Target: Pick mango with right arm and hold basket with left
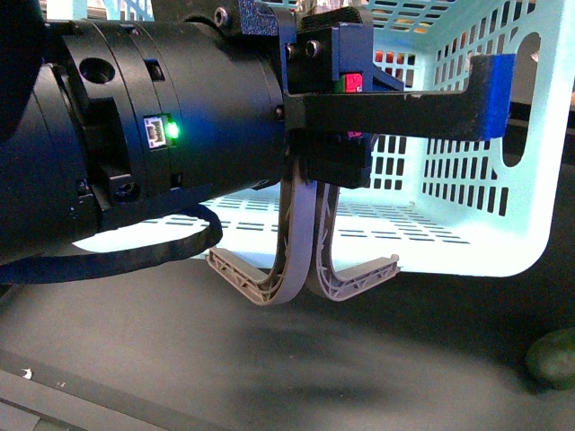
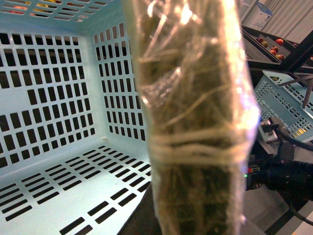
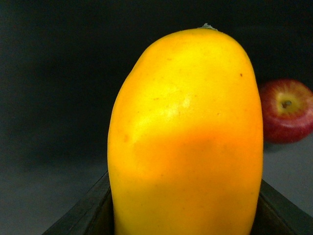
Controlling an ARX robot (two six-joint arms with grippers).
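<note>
Nearest the front camera is the black housing of the left arm (image 1: 135, 153), which fills the left half of that view. On the left end effector (image 1: 476, 99), one blue-tipped part reaches along the basket (image 1: 530, 224). The left wrist view shows the basket's tape-wrapped handle close to the camera. The fingers are nearly closed, with the handle between them. The grey fingers (image 1: 296, 260) hang below this end effector. On the right end effector (image 3: 183, 213), the dark fingers bear on both flanks of the mango (image 3: 186, 127), which fills the right wrist view; it is judged gripped. A red apple (image 3: 286, 110) lies behind it. Status: the mango pick appears done. The basket hold appears good. The visible basket floor carries no fruit.
</note>
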